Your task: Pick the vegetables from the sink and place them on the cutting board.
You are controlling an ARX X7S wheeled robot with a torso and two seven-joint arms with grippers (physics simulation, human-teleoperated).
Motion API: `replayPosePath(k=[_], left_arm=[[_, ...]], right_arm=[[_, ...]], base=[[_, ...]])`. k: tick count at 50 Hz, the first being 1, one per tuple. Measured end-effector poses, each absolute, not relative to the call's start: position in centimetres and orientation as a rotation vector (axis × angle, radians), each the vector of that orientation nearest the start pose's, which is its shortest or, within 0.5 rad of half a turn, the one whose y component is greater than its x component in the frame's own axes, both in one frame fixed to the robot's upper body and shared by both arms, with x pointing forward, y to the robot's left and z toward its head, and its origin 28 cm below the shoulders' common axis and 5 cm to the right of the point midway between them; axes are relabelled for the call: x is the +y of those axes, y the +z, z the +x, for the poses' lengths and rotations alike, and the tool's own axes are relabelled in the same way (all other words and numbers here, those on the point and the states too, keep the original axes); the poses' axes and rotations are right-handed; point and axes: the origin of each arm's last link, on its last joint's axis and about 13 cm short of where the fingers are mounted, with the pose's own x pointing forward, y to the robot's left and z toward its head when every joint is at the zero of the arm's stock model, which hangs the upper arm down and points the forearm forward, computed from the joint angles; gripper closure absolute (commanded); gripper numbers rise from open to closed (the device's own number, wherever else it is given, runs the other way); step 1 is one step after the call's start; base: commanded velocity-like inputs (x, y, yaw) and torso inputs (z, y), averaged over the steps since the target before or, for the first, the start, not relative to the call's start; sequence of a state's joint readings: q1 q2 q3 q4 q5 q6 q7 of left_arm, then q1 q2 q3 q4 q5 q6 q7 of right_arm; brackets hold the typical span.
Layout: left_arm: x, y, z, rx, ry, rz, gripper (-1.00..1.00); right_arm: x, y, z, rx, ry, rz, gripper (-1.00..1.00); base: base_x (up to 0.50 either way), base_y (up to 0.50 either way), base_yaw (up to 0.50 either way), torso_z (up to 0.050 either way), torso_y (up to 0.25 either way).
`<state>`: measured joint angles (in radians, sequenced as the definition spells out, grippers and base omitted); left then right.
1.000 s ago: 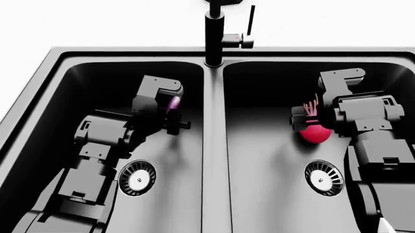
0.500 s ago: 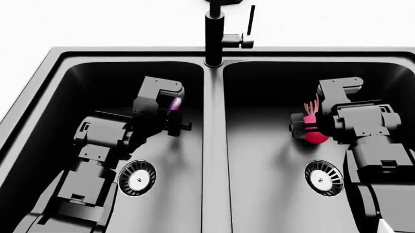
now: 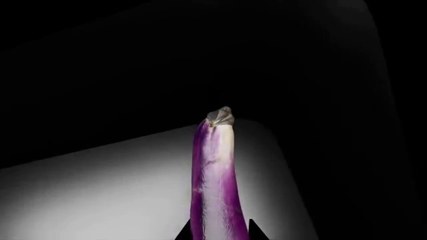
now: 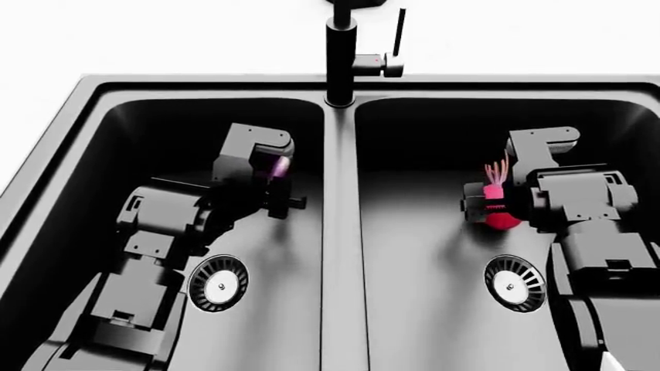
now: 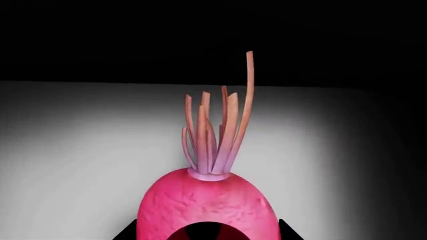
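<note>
The black double sink (image 4: 341,232) holds both arms, 1 per basin. Neither vegetable has reached the cutting board, which is out of view; I judge lifting out and placing remain. The right pincer (image 4: 484,202) is clamped on the radish (image 5: 207,210), the left pincer (image 4: 277,182) on the eggplant (image 3: 213,185), both within the basins.

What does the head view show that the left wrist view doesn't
Only the head view shows both arms, the faucet, the two drains, and the radish at the right gripper. Only the left wrist view shows the eggplant full length with its grey-brown cap, set between the jaws. Both show the eggplant and the sink interior.
</note>
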<state>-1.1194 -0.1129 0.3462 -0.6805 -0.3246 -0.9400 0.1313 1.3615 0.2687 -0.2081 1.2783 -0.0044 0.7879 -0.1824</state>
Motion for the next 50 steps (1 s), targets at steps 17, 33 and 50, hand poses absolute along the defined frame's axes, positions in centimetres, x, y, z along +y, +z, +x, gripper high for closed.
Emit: replayPosePath(k=[17, 33, 50], left_arm=[[20.4, 17.0, 38.6, 0.509, -0.308, 0.086, 1.0], [20.5, 17.4, 38.4, 0.467, -0.325, 0.086, 1.0], [20.5, 17.7, 38.4, 0.455, -0.324, 0.07, 1.0]], right_arm=[[-21.4, 18.4, 39.0, 0.714, -0.123, -0.111, 1.0], [-21.2, 21.9, 38.5, 0.609, -0.115, -0.134, 1.0], [-21.1, 23.4, 38.1, 0.556, -0.112, -0.141, 1.0]], base=[[0.0, 0.0, 0.0, 0.0, 0.049], [0.0, 0.0, 0.0, 0.0, 0.25], [0.0, 0.0, 0.0, 0.0, 0.25]])
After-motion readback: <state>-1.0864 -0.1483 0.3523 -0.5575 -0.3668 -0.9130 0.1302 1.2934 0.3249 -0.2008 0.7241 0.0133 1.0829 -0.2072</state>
